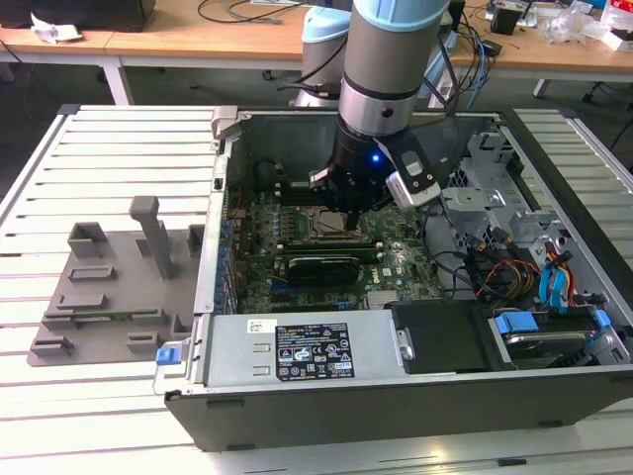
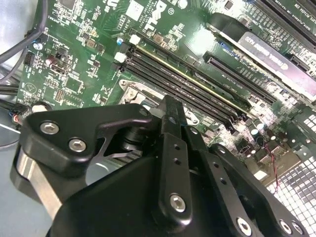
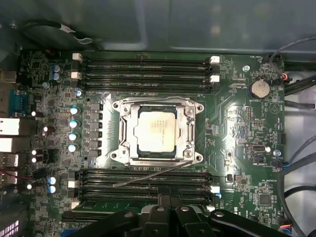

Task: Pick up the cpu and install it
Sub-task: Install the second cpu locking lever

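My black pincer [image 1: 348, 210] hovers above the pale silvery square cpu [image 3: 156, 132], seated in its metal-edged socket frame [image 3: 190, 114]; pincer closed, holding nothing.

The cpu [image 3: 156, 132] sits in the socket frame [image 3: 157, 132] on the motherboard [image 3: 237, 143], between memory slot banks [image 3: 143, 69]. The tray [image 1: 114, 287] lies on the table [image 1: 59, 178], at the exterior view's left of the computer case [image 1: 396, 396].

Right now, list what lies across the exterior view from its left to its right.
Grey plastic tray with upright posts → open computer case's near-left wall → cpu in its socket on the motherboard, with the gripper just above it → bundle of coloured cables → blue drive latches.
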